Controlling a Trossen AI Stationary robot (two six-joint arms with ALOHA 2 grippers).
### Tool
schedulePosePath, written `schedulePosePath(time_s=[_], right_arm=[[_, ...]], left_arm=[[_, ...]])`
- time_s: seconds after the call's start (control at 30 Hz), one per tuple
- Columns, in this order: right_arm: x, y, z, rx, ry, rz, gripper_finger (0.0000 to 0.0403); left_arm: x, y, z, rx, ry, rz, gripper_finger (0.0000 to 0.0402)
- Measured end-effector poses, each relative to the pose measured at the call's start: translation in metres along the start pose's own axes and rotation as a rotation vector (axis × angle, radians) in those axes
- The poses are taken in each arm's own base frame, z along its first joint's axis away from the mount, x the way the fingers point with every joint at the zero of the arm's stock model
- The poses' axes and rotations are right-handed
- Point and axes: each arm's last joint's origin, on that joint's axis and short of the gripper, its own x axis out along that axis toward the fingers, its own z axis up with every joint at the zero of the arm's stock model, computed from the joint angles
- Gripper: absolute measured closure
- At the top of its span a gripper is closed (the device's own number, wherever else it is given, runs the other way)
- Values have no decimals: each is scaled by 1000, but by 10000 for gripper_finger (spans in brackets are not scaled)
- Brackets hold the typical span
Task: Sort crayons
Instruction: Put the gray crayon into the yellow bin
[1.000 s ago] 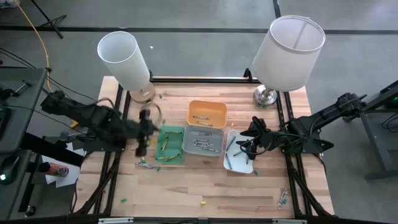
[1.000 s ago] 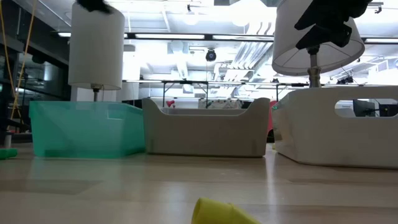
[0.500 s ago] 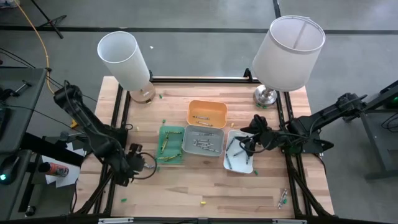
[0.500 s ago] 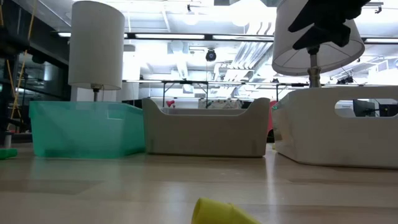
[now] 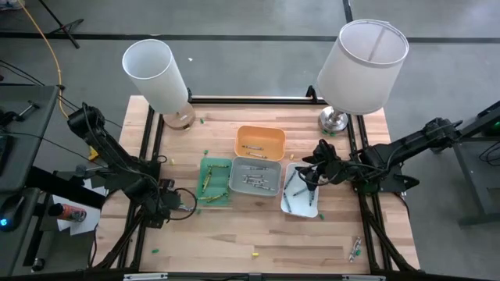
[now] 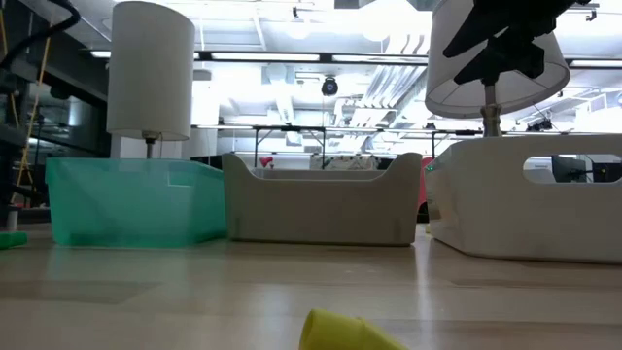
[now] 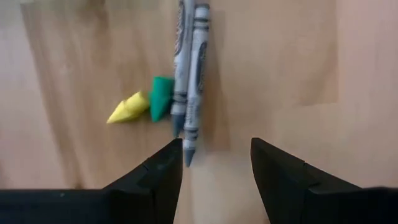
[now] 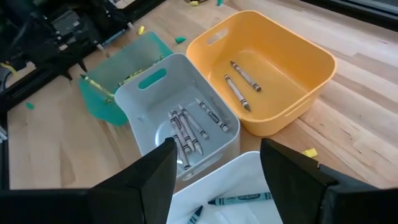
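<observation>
Two grey crayons (image 7: 189, 81) lie side by side on the wooden table, with a yellow bit (image 7: 127, 109) and a green bit (image 7: 161, 106) beside them. My left gripper (image 7: 216, 163) is open and low over the table's left near part (image 5: 172, 204); its fingers stand on either side of the crayons' near tips without holding them. My right gripper (image 8: 214, 186) is open and empty above the white tray (image 5: 299, 195), which holds dark teal crayons (image 8: 239, 199). The green tray (image 5: 215, 181), grey tray (image 5: 255, 176) and orange tray (image 5: 261, 143) hold more crayons.
Two lamps stand at the back, one left (image 5: 156, 74) and one right (image 5: 359, 66). Loose crayons lie near the table's right near corner (image 5: 355, 248). A yellow bit (image 5: 254, 254) and a green bit (image 5: 155, 251) lie near the front edge.
My left gripper has swung from above the green tray toward the table's left near part and down to the loose grey crayons; in the last half second it has barely moved.
</observation>
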Motion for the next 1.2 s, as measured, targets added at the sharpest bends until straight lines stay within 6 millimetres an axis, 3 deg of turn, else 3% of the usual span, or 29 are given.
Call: schedulePosePath(time_s=[0.7,0.83,1.03,1.2], right_arm=[[0,-2,-4,-58,93,21,179],[0,-3,-5,-71,94,20,179],[0,-3,-5,-75,94,20,179],[0,-2,-5,-77,100,25,179]], left_arm=[[23,-3,0,-132,71,70,232],[23,-2,0,-141,72,75,268],[23,-4,1,-146,83,40,382],[15,-12,6,-114,83,-8,395]])
